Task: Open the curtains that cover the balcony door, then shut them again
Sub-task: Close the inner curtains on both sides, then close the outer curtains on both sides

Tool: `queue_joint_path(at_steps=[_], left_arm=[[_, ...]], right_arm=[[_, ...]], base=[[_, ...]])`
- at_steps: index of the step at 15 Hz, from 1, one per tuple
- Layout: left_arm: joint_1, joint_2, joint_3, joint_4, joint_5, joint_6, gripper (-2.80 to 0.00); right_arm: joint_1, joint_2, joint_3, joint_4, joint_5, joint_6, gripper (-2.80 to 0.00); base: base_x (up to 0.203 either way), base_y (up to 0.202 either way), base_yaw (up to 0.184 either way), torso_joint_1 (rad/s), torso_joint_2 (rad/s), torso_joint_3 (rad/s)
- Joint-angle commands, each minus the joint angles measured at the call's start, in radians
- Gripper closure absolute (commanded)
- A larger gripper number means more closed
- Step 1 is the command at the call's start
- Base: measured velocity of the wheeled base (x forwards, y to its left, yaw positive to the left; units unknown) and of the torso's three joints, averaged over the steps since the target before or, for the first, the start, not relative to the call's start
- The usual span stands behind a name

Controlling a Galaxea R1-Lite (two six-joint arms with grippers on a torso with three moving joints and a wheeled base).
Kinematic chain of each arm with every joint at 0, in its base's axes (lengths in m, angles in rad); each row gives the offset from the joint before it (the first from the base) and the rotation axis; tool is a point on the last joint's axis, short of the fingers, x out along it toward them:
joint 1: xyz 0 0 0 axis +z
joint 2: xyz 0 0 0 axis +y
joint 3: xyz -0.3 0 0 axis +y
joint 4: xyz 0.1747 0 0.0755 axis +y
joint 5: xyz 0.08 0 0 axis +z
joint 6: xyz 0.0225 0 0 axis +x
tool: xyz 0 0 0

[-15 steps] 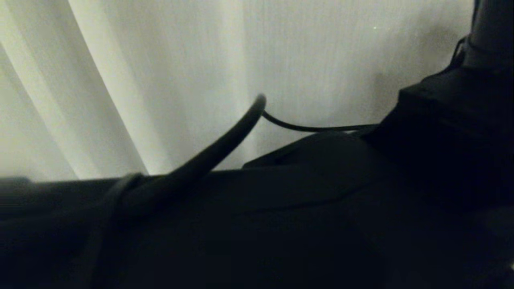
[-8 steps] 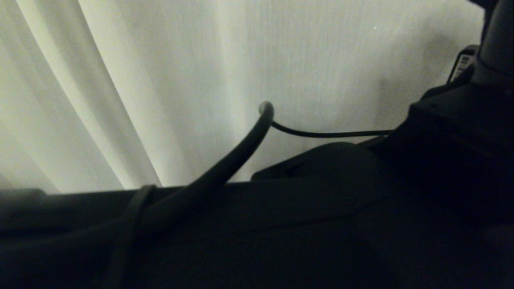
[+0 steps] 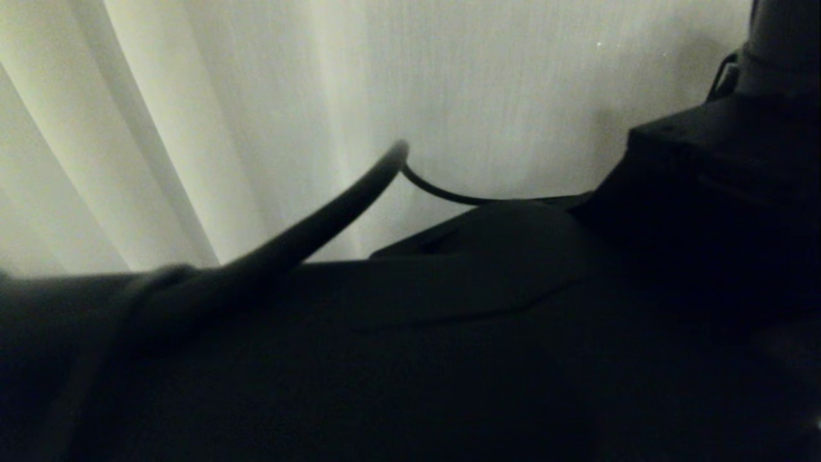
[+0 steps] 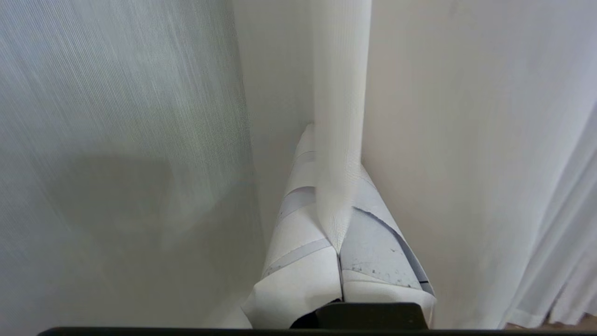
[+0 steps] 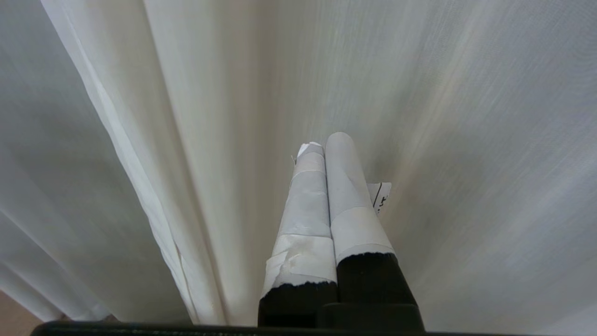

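Cream pleated curtains [image 3: 487, 96] fill every view. They hide the balcony door. My left gripper [image 4: 332, 186] is shut on a narrow vertical fold of the curtains [image 4: 340, 93], which runs out from between its white-taped fingers [image 4: 298, 270]. More curtain [image 4: 140, 116] hangs on both sides of it. My right gripper [image 5: 325, 144] is shut with nothing between its taped fingers [image 5: 303, 219], and it points at the curtain pleats [image 5: 210, 93] close in front of it. Neither gripper shows in the head view.
A dark arm [image 3: 449, 353] fills the lower half of the head view, with a grey cable [image 3: 333, 212] arching over it. Slivers of brown floor [image 4: 578, 322] show below the curtain hems in the left wrist view and the right wrist view [image 5: 14, 312].
The head view swayed slightly right, then back left, arm, cable and curtain pleats shifting together. Nothing else differs.
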Motion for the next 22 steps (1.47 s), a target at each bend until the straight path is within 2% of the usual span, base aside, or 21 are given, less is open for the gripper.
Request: queue_joint_path(at_steps=[1,3,4,22], left_arm=[[0.001,-0.018,0.000,-0.008,0.029,0.003,0.00],[-0.004,-0.032,0.026,-0.009,0.128,0.007,0.00],[-0.006,-0.051,0.048,-0.008,0.137,0.008,0.00],[-0.011,-0.083,0.090,-0.006,0.135,0.025,0.00]], right_arm=[[0.000,0.002,0.000,0.000,0.001,-0.001,0.00],[0.000,0.002,0.000,0.000,-0.001,-0.001,0.00],[0.000,0.002,0.000,0.000,0.001,-0.001,0.00],[0.000,0.002,0.000,0.000,0.001,-0.001,0.00]], base=[[0.000,0.000,0.000,0.000,0.00,0.000],[0.000,0.000,0.000,0.000,0.00,0.000],[0.000,0.000,0.000,0.000,0.00,0.000],[0.000,0.000,0.000,0.000,0.00,0.000]])
